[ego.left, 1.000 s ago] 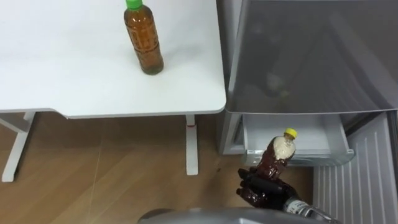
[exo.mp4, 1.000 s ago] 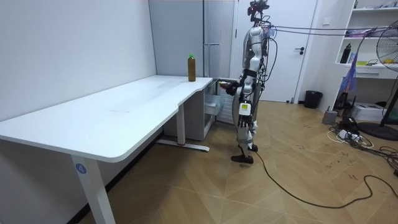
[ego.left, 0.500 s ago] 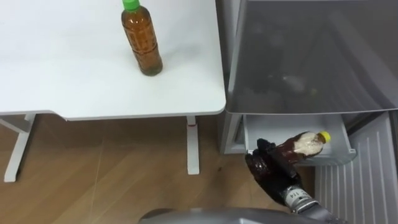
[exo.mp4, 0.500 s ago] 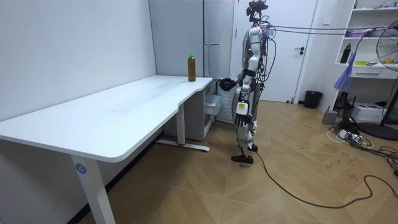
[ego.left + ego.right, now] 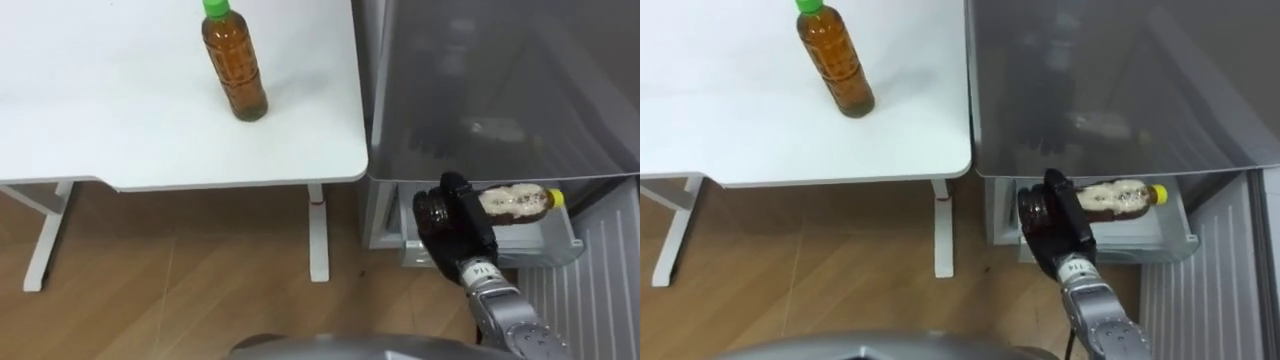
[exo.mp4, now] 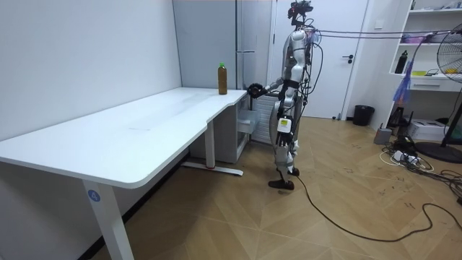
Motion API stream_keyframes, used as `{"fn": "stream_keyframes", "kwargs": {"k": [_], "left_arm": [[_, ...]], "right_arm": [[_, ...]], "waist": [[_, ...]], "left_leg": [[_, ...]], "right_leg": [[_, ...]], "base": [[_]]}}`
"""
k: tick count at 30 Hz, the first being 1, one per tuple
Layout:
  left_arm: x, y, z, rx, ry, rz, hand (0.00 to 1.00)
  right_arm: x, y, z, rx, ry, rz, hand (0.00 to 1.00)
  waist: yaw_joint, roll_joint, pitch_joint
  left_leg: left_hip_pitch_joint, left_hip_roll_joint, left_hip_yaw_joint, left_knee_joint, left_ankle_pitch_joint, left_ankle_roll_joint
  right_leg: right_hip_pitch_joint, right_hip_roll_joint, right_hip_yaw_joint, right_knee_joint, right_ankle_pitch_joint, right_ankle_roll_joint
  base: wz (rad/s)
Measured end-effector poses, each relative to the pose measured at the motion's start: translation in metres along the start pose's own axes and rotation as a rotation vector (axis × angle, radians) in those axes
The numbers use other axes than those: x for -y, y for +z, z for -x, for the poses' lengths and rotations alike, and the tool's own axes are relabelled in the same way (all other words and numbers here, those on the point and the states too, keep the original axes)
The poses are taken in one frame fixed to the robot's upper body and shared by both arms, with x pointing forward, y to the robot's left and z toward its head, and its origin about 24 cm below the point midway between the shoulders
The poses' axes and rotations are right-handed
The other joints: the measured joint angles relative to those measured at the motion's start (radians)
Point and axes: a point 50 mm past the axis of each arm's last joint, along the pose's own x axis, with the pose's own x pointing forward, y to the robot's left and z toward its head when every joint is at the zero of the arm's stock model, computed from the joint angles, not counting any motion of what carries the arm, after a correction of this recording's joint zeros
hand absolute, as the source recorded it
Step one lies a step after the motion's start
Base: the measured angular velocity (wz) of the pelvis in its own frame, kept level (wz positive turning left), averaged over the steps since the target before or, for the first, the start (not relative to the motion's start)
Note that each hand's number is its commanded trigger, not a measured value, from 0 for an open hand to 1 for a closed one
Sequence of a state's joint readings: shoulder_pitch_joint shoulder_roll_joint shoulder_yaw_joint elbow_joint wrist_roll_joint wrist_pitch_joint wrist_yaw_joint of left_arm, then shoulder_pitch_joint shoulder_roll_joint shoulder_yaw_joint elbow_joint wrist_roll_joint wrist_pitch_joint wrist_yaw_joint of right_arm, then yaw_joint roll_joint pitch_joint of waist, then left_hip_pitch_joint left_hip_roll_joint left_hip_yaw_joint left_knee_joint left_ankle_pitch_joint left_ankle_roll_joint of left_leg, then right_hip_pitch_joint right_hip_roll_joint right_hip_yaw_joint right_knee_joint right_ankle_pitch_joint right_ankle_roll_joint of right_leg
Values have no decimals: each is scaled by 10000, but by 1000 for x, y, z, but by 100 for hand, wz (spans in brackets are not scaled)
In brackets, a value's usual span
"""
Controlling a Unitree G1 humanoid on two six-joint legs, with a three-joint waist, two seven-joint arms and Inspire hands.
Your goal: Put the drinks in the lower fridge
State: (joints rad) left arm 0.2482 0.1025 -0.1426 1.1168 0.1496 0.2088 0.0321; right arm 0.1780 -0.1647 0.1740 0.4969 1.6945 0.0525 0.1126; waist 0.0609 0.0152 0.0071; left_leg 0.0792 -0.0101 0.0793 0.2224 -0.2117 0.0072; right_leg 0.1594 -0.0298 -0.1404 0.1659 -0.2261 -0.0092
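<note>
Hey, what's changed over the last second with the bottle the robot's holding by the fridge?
The right hand, shut on the yellow-capped bottle throughout, has risen and reached forward to the open lower drawer, tipping the bottle from upright to lying sideways, cap to the right. The green-capped bottle still stands on the white table, and the drawer stays open.

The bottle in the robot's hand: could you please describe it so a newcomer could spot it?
Find the grey fridge right of the white table, and its open drawer. There the right hand grips a dark bottle lying sideways. Unlike the upright green-capped bottle on the table, its cap is yellow.
</note>
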Motion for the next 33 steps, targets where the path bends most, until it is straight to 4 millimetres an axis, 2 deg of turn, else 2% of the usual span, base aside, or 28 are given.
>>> {"fn": "stream_keyframes", "kwargs": {"k": [7,16,20,22,23,24,27,31,33], "left_arm": [[1,-6,1,-15,-19,84,0],[-1,-5,3,207,24,104,0],[-11,10,2,559,168,5,0],[-15,19,2,751,268,-35,0],[-16,24,2,860,307,-42,0],[-17,28,2,932,326,-49,0],[-19,34,1,1054,343,5,0],[-25,52,2,1465,454,134,0],[-29,64,3,1822,509,200,0]], "right_arm": [[1,3,-1,202,-490,-101,100],[4,18,-3,856,-974,-622,100],[-2,21,-14,917,-858,-590,100],[-6,23,-21,961,-906,-571,100],[-6,25,-27,1021,-1113,-571,100],[-6,27,-31,1118,-1266,-686,100],[-8,28,-37,1236,-1194,-894,100],[-19,37,-47,1598,-1125,-1322,100],[-24,45,-53,1970,-1418,-1670,100]], "waist": [[-13,0,-14],[-6,-32,-8],[-32,-101,29],[-22,-22,35],[-23,-27,87],[-20,-19,96],[-46,-12,94],[-6,103,111],[112,172,160]], "left_leg": [[-5,-27,-9,2,2,4],[-126,-22,-38,88,5,7],[-969,26,-169,547,5,7],[-1305,40,-187,686,22,37],[-1480,39,-198,766,39,64],[-1680,34,-265,865,53,87],[-2113,31,-336,1033,86,131],[-3141,42,-398,1310,218,213],[-3670,24,-357,1454,289,252]], "right_leg": [[-5,-29,10,13,-13,22],[-74,-32,-34,45,-14,22],[-821,-12,-124,397,-8,4],[-1166,-9,-126,463,2,-17],[-1356,-19,-126,584,5,-19],[-1473,-18,-176,595,25,-7],[-1873,-27,-233,729,56,3],[-2864,-50,-306,1028,184,3],[-3489,-123,-277,1445,191,5]], "base": [[0],[1],[8],[0],[8],[12],[10],[5],[-7]]}}
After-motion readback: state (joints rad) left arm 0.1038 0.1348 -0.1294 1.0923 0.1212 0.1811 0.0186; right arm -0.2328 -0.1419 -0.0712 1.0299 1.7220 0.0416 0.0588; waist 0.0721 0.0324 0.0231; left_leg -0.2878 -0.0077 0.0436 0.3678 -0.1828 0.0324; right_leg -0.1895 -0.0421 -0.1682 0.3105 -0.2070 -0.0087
